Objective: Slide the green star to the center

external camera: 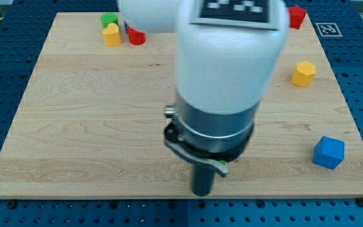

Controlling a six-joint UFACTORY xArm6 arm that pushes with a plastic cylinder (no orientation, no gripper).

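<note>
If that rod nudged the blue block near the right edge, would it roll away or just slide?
The blue cube would probably slide: it rests on a flat face. The smooth wooden board suggests little grip. Pushed off-centre, it might turn. My tip is far to its left.

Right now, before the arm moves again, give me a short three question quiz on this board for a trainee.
1. True or false: the blue cube lies at the view's top left corner of the board.
2. Pick one: what sits next to the yellow block at the view's top left? A) a green one and a red one. B) two blue ones. C) nothing at all.
3. Fill the gap: my tip stands close to the view's ___ edge of the board.

Key
1. False. It lies at the view's lower right.
2. A.
3. Bottom.
</note>
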